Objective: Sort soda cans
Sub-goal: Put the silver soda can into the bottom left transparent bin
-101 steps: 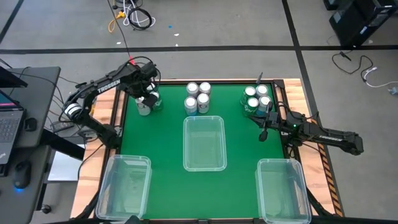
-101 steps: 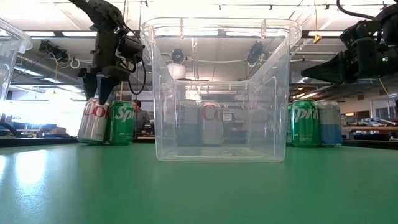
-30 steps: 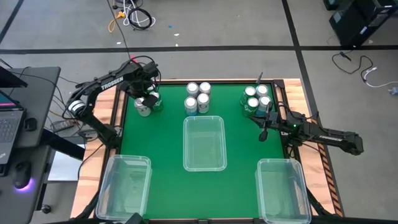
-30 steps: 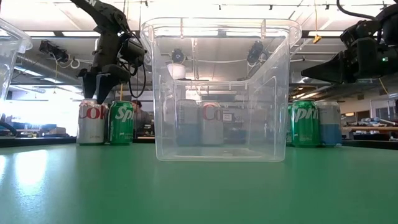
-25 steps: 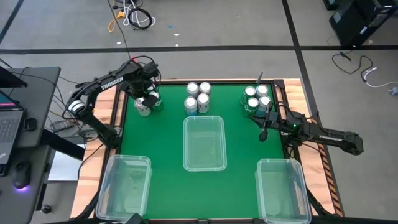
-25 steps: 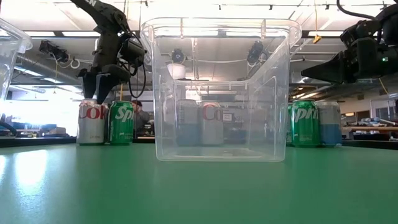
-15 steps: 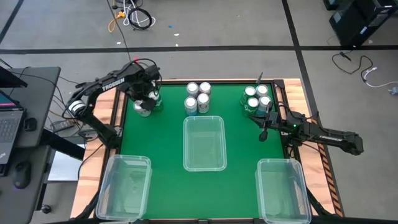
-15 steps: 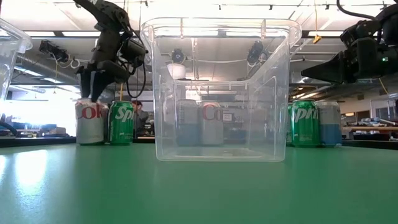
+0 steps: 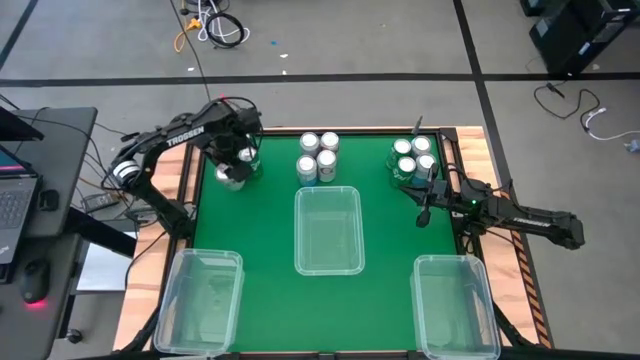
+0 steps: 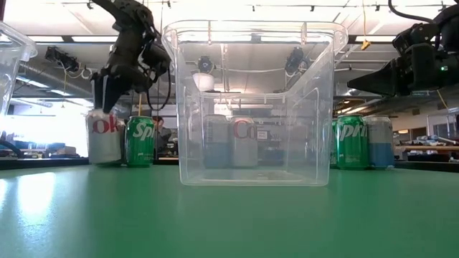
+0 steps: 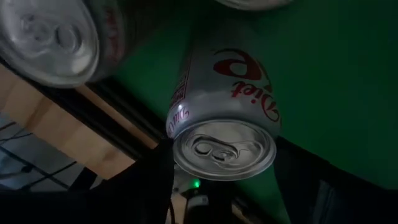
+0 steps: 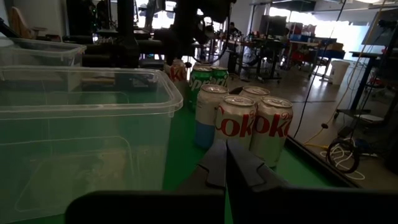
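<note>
Three clear bins [image 9: 328, 230] sat nearest. Beyond, soda cans [image 9: 318, 157] stood in three far clusters, four counted in the middle and four at right. The left gripper [image 9: 233, 165] straddled a silver-white can [image 11: 225, 118], gripping it. The right gripper [image 9: 424, 214] was clenched, empty.

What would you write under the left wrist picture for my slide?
Left gripper closing around a silver Diet Coke can on the green table.

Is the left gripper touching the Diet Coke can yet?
Yes. In the left wrist view the left gripper's dark fingers flank the Diet Coke can's top, and they have closed against it.
</note>
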Robot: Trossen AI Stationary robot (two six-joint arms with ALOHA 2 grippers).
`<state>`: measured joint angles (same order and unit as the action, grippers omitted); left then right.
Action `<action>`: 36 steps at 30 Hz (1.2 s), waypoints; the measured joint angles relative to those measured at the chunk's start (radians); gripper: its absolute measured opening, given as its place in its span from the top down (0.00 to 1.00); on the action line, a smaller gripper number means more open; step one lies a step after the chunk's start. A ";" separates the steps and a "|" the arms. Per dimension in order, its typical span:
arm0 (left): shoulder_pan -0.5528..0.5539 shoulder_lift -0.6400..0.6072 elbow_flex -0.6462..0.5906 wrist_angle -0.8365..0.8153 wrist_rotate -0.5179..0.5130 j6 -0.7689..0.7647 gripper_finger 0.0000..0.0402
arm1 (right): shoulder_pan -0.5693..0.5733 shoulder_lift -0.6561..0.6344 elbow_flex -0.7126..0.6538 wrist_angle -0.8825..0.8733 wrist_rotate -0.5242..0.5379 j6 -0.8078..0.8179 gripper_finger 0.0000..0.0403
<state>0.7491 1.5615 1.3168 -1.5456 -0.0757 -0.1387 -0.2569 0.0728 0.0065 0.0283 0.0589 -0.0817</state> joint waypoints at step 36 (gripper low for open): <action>-0.712 -0.005 0.455 -0.027 0.260 -0.475 0.43 | 0.000 0.000 0.000 0.000 0.000 0.000 1.00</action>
<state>0.0368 1.5566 1.7720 -1.5723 0.1846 -0.6138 -0.2569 0.0727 0.0063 0.0281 0.0586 -0.0815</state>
